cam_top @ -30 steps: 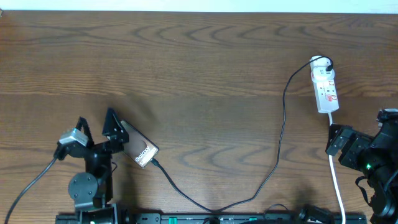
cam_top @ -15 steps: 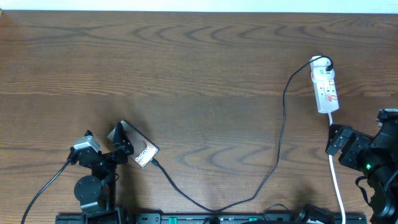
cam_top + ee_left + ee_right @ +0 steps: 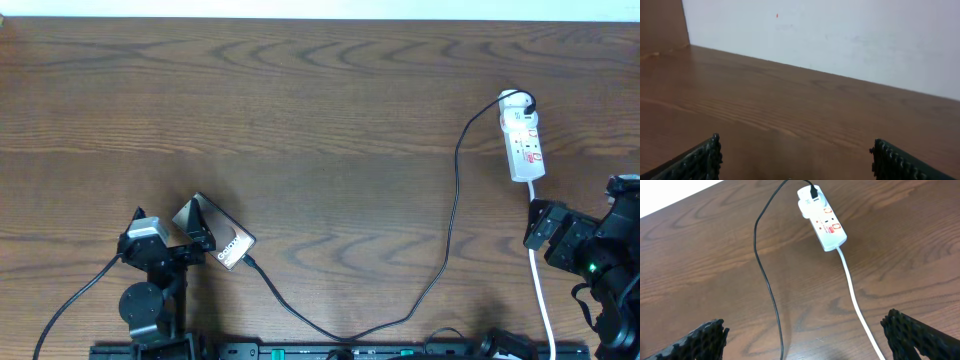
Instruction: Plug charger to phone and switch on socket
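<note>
The phone lies at an angle on the table at the front left. The charger runs from the black plug on the socket, loops along the front edge, and its tip sits at the phone's lower right end. My left gripper is open and empty, with its right finger over the phone's left end. Its wrist view shows only bare table and wall between the fingers. My right gripper is open and empty, below the socket, with the charger cable to its left.
The socket's white cord runs from the socket toward the front edge, past my right gripper; it also shows in the right wrist view. A white wall rises behind the table's far edge.
My left gripper has moved down toward the table, staying open. The phone, charger and right arm have not moved.
</note>
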Robot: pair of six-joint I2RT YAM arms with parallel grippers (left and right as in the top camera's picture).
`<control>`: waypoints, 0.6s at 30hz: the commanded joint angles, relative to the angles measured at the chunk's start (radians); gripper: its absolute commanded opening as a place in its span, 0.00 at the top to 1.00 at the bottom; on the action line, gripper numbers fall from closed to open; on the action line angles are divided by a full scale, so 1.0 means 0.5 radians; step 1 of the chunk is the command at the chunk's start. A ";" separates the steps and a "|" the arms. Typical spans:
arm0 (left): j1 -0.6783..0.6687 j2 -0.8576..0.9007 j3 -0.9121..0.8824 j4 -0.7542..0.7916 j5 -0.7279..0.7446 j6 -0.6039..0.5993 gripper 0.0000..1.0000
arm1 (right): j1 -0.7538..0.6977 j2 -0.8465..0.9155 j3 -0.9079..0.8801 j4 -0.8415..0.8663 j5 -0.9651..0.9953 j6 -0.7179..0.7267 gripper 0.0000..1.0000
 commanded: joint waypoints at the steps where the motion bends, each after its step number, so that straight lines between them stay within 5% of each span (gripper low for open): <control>1: 0.011 -0.018 -0.014 -0.105 0.101 0.138 0.07 | 0.012 -0.008 -0.002 -0.001 -0.007 -0.024 0.01; 18: 0.005 -0.014 -0.014 -0.089 0.114 0.083 0.07 | 0.011 -0.008 -0.002 -0.001 -0.007 -0.024 0.01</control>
